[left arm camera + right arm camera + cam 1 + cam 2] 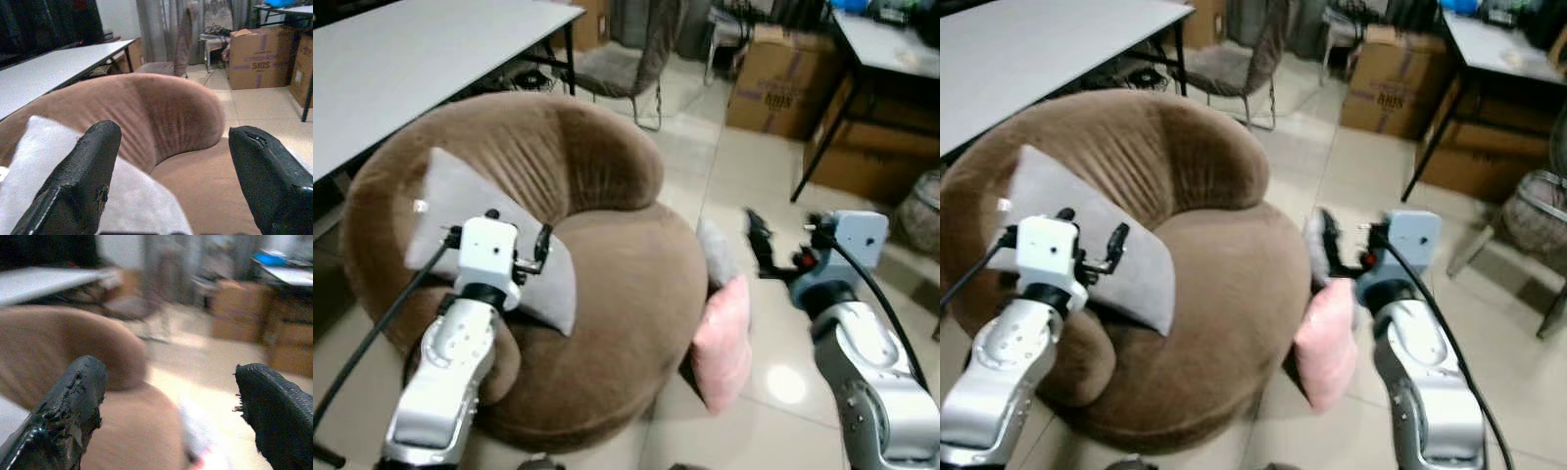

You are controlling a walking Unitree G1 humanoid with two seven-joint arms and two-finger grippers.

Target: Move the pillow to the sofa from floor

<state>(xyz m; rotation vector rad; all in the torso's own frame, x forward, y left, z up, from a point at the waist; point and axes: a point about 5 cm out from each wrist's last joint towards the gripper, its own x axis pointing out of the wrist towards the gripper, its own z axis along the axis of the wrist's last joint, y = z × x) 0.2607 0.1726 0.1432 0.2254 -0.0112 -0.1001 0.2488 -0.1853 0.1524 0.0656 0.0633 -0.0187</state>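
Note:
A pink pillow (722,338) stands on the tiled floor, leaning against the right side of the round brown sofa (617,294). Just behind it, a small grey pillow (714,252) also rests against the sofa. A larger grey pillow (438,201) lies on the sofa seat, propped on the backrest. My left gripper (173,132) hovers over that grey pillow, open and holding nothing. My right gripper (761,245) is open in the air, above and slightly right of the pink pillow, apart from it.
A white table (411,49) stands behind the sofa at left, with a chair (626,64) beyond it. Cardboard boxes (783,78) and a black-legged table (881,44) are at the back right. Another chair stands at the far right.

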